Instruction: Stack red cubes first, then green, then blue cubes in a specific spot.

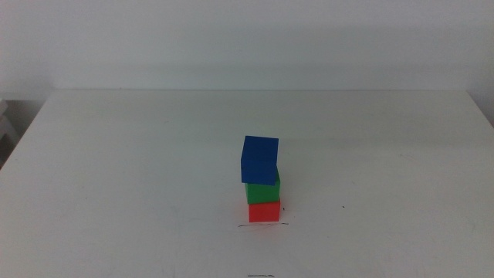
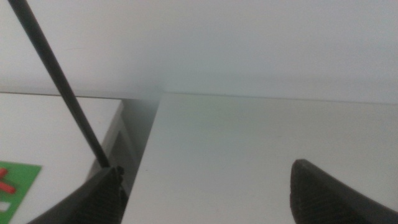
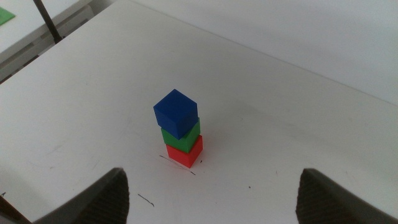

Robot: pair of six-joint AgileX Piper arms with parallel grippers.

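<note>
Standing tower, middle view: red cube (image 1: 264, 211) at the base, green cube (image 1: 262, 188) on it, blue cube (image 1: 258, 161) on top, twisted and overhanging a little, so the order asked for looks complete
Marked spot, middle view: thin wavy pen stroke (image 1: 262, 225) just at the foot of the red cube, which would explain why the tower stands exactly there on the white desk (image 1: 116, 170)
Arms, middle view: neither pincer shows; both seem to be waiting clear of the stack

Left pincer (image 2: 205, 193), left wrist view: jaws spread wide with nothing between them, looking along bare desk toward the wall; no cube ahead of it, so the tower lies out of its sight

Right pincer (image 3: 211, 196), right wrist view: jaws wide apart and empty, raised above the desk; the tower stands ahead of it, well apart, roughly centred between the jaws
Judgement: nothing gripped because the stacking appears finished; the skewed blue cube is the one risk to stability
</note>
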